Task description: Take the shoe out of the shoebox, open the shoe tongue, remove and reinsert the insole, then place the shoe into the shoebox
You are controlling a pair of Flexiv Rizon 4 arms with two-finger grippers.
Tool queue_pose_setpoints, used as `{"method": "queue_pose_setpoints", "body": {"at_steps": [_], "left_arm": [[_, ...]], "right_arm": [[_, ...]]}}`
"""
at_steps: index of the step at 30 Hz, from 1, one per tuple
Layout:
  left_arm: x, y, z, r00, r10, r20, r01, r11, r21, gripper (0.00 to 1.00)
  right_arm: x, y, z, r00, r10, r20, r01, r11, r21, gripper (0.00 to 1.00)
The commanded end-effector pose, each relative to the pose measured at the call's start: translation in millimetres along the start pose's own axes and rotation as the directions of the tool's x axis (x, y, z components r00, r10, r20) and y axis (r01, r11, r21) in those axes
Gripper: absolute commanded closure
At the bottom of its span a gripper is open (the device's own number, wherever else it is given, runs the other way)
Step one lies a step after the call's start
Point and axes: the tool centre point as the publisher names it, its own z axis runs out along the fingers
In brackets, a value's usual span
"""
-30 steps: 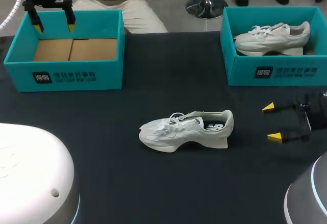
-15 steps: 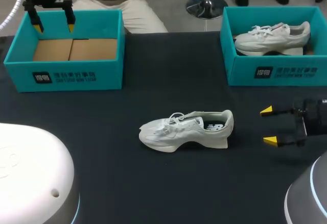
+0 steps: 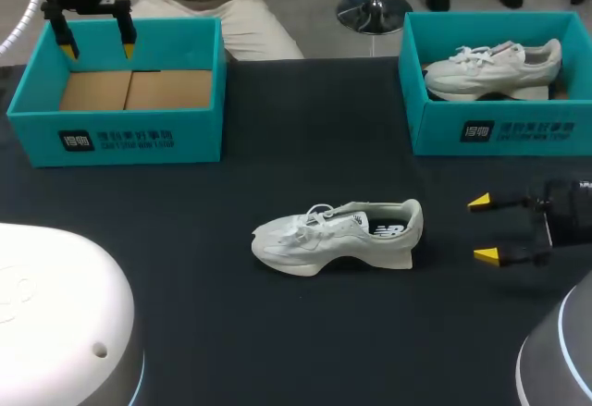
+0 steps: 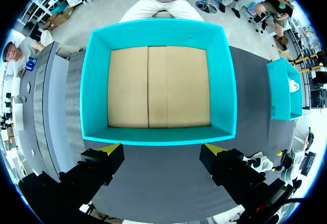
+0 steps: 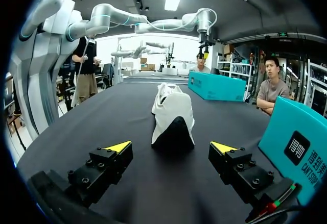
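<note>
Right gripper (image 3: 483, 228) spread, clear of the shoe (image 3: 314, 236) — white, laced, upright, dark insole (image 3: 388, 229) showing

Left shoebox (image 3: 116, 138), front wall: dark square emblem and a line of small print, too small to make out. Right shoebox (image 3: 499, 131), front wall: a like mark. Shoe (image 3: 305, 239), insole (image 3: 388, 230): white logo, unreadable.

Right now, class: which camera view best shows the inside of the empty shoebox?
Left wrist view: straight down into the empty shoebox, whole cardboard floor visible. Head view sees it obliquely; right wrist view shows only a distant outer wall.
</note>
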Motion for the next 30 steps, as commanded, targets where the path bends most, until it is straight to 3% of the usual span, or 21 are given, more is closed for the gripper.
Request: {"method": "queue_pose_setpoints", "body": {"at_steps": [1, 16, 30], "left_arm": [[0.1, 0.0, 0.0, 1.0, 0.0, 0.001, 0.0, 1.0, -0.001, 0.0], [0.1, 0.0, 0.0, 1.0, 0.0, 0.001, 0.0, 1.0, -0.001, 0.0], [0.1, 0.0, 0.0, 1.0, 0.0, 0.001, 0.0, 1.0, -0.001, 0.0]], "right_arm": [[-2.3, -1.7, 9.6, 1.0, 0.001, -0.006, -0.001, 1.0, 0.001, 0.0], [-5.7, -3.0, 57.8, 0.999, 0.014, -0.038, -0.014, 1.0, 0.023, 0.0], [-6.7, 5.0, 82.8, 1.0, 0.015, -0.013, -0.015, 0.999, 0.032, 0.0]]}}
